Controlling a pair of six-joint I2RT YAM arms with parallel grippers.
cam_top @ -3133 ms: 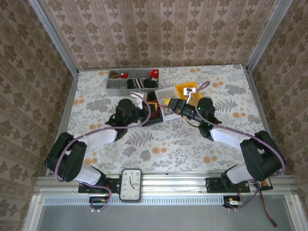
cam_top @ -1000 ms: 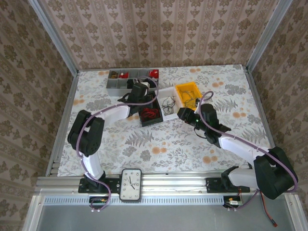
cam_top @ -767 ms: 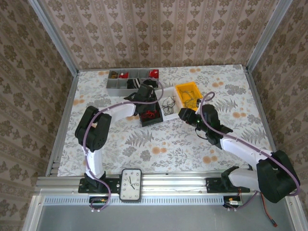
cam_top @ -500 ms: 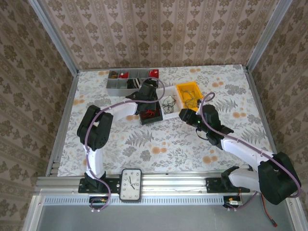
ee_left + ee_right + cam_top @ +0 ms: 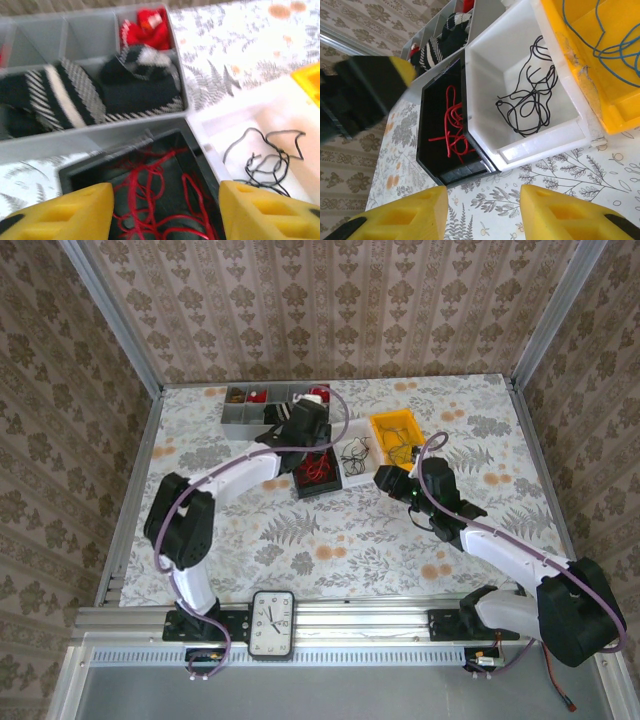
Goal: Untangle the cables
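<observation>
Top external view: the left gripper [image 5: 303,428] hangs over the far end of the black bin [image 5: 316,495], with a grey divided tray [image 5: 240,420] just beyond it. The right gripper [image 5: 382,477] hangs above the floral table [image 5: 350,540], just off the near right corner of the white bin [image 5: 365,473].

Left wrist view: the two yellow fingers [image 5: 60,210] stand wide apart with nothing between them, so the jaws are open and empty. The red cables [image 5: 160,200] lie directly below the gap, as a loose tangle on the floor of the black bin. The black cables [image 5: 265,160] lie just above the right-hand finger and are in the white bin, apart from the red ones. Ahead of the fingers, the tray's compartments hold striped fabric [image 5: 65,100] and a red item. A corner of the yellow bin [image 5: 307,80] is at the far right.

Right wrist view: this gripper's fingers [image 5: 565,210] are likewise spread and hold nothing. The three bins stand side by side, touching, ahead of it. The black bin with the red cables is ahead and to the left. The white bin with the black cables is straight ahead. The yellow bin is to the right and holds the blue cables [image 5: 600,35]. Each colour lies in its own bin, and no cable touches either gripper.
</observation>
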